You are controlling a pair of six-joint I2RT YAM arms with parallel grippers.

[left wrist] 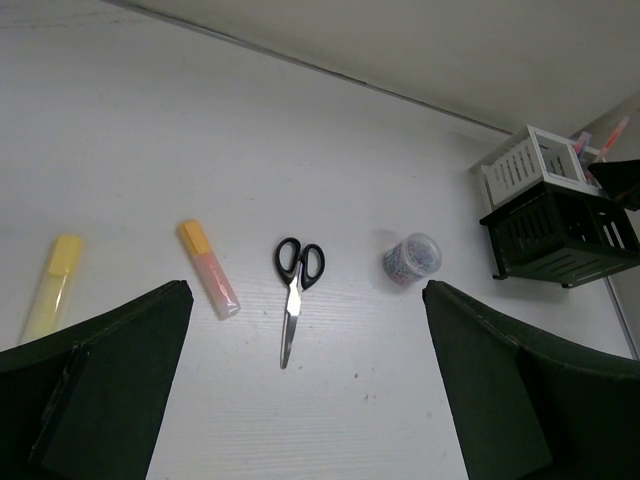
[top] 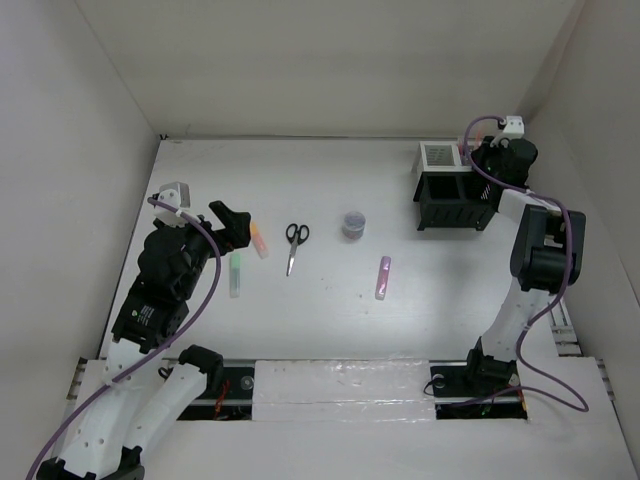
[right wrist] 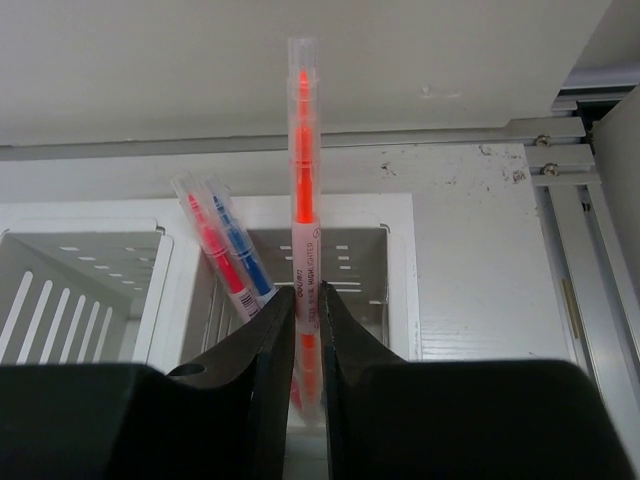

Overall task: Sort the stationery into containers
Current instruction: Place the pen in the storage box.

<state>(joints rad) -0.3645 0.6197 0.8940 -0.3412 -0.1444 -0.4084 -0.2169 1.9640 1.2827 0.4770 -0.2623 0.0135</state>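
Right hand (right wrist: 305,300) pinches an upright orange pen (right wrist: 303,150) over the white mesh box (right wrist: 400,250). Left hand (left wrist: 305,287) gapes wide above the counter (left wrist: 150,150), facing the scissors (left wrist: 296,290).

Right wrist view: orange pen (right wrist: 303,200) lower end buried between the right gripper (right wrist: 306,292) fingers, and the barrel print is too small to read. Red pen (right wrist: 212,245) and blue pen (right wrist: 245,252) bottoms are hidden behind the finger at frame left. White mesh box (right wrist: 80,290) is cut by the left edge.

Left wrist view: yellow-green highlighter (left wrist: 55,280) lower end is behind the left gripper (left wrist: 307,288) finger, lower left. Black organiser (left wrist: 560,235) is clipped at the right edge. Round tub (left wrist: 412,258) contents are blurred.

Top view: right gripper fingers are hidden under its own wrist, upper right.
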